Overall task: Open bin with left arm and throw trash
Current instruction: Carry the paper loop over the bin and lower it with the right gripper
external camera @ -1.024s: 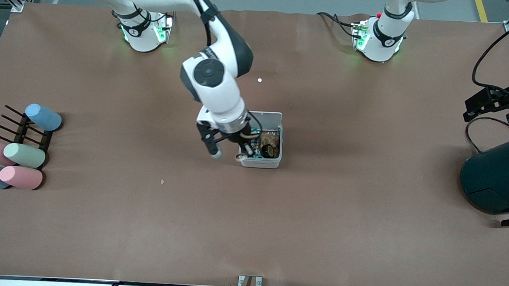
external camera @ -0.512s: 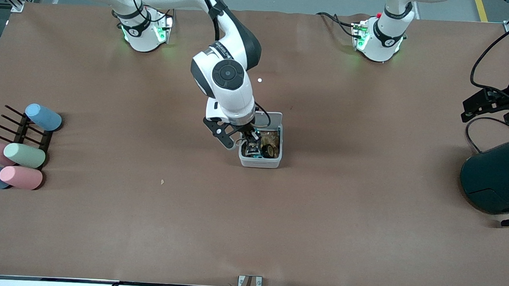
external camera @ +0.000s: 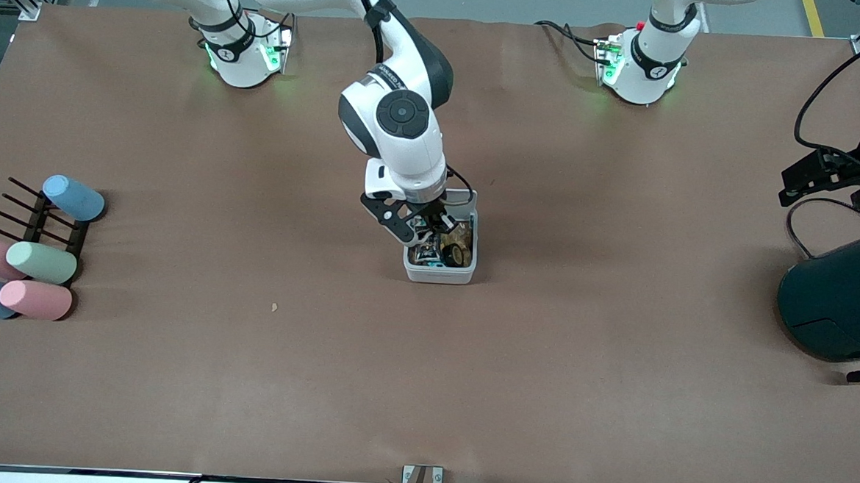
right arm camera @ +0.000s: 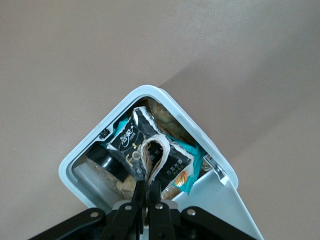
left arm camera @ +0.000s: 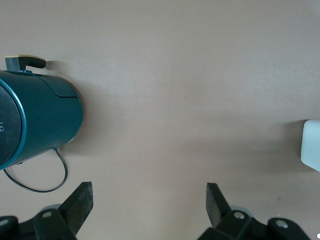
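The white-grey bin (external camera: 439, 275) stands open in the middle of the table, its lid (right arm camera: 222, 202) tipped back. Inside lie the dark printed wrapper (right arm camera: 131, 142) and the black tape roll (right arm camera: 107, 162); the roll also shows in the front view (external camera: 455, 255). My right gripper (external camera: 424, 235) is over the open bin. In the right wrist view it (right arm camera: 148, 192) is shut on the tan rubber band loop (right arm camera: 155, 152), which hangs above the wrapper. My left gripper (external camera: 801, 180) waits open and empty over the table at the left arm's end, fingers wide apart (left arm camera: 149, 200).
A large dark teal cylinder (external camera: 839, 300) lies at the left arm's end, also in the left wrist view (left arm camera: 35, 120). Pastel cups (external camera: 39, 261) lie by a black rack (external camera: 37, 217) at the right arm's end. A small tan scrap (external camera: 273, 307) lies nearer the front camera.
My right gripper has moved farther back and a little lower over the bin, carrying the rubber band. The left arm has barely moved.
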Available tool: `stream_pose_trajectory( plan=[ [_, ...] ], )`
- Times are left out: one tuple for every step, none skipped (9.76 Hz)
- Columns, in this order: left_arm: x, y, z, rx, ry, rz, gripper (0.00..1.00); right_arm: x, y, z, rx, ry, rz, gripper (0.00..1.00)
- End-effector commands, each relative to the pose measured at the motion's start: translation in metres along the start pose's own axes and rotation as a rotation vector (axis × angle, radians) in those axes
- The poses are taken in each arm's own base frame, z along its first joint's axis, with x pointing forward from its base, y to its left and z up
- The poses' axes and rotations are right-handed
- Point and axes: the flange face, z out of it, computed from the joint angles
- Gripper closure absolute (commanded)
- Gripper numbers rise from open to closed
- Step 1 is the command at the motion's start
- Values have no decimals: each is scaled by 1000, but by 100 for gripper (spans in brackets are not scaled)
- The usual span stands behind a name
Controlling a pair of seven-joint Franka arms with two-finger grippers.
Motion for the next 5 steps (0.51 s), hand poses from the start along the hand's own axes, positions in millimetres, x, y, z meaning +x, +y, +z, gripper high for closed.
stream_pose_trajectory(
  plan=[
    [1, 0, -5, -2, -4, 2, 0, 4, 2, 10, 5, 13, -10, 100],
    [1, 0, -5, -5, -4, 0, 0, 6, 2, 17, -1, 15, -6, 97],
    [1, 0, -5, -5, -4, 2, 0, 6, 2, 17, -1, 14, -4, 87],
    [1, 0, -5, -5, -4, 2, 0, 6, 3, 17, -3, 14, -1, 78],
    [1, 0, -5, -5, -4, 2, 0, 6, 3, 17, -6, 13, 6, 68]
  ],
)
